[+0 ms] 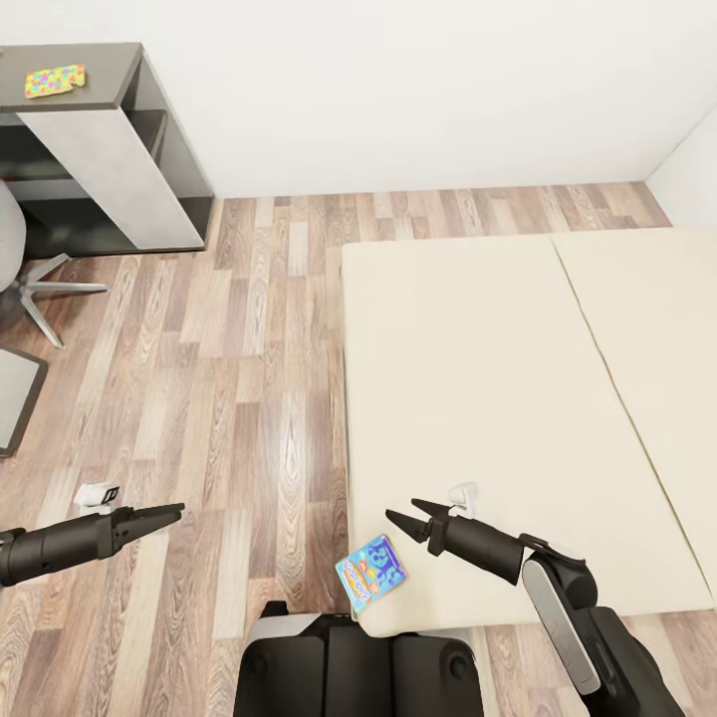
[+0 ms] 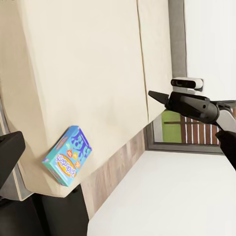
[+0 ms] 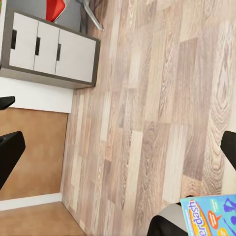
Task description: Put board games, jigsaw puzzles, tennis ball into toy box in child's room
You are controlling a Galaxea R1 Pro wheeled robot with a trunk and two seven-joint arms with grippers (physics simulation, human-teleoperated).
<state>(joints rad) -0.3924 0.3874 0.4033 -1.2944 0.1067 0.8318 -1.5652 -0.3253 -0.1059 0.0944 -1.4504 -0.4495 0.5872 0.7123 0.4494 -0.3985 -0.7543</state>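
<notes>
A small blue board game (image 1: 373,570) lies flat on the near left corner of the cream bed (image 1: 518,398). My right gripper (image 1: 401,509) hovers open just beyond it, over the mattress, with nothing between its fingers. The left wrist view shows the same blue box (image 2: 67,156) at the mattress corner and the right gripper (image 2: 153,95) above the bed. A corner of the box (image 3: 211,216) appears in the right wrist view. My left gripper (image 1: 164,515) hangs open and empty over the floor, left of the bed. A multicoloured jigsaw puzzle (image 1: 55,80) rests on a grey desk (image 1: 110,149) at the far left.
Wood plank floor (image 1: 239,378) separates the bed from the desk. An office chair (image 1: 20,269) stands by the desk. A grey unit with three white drawers (image 3: 49,46) shows in the right wrist view. My base (image 1: 358,667) is against the bed's corner. White walls close the back.
</notes>
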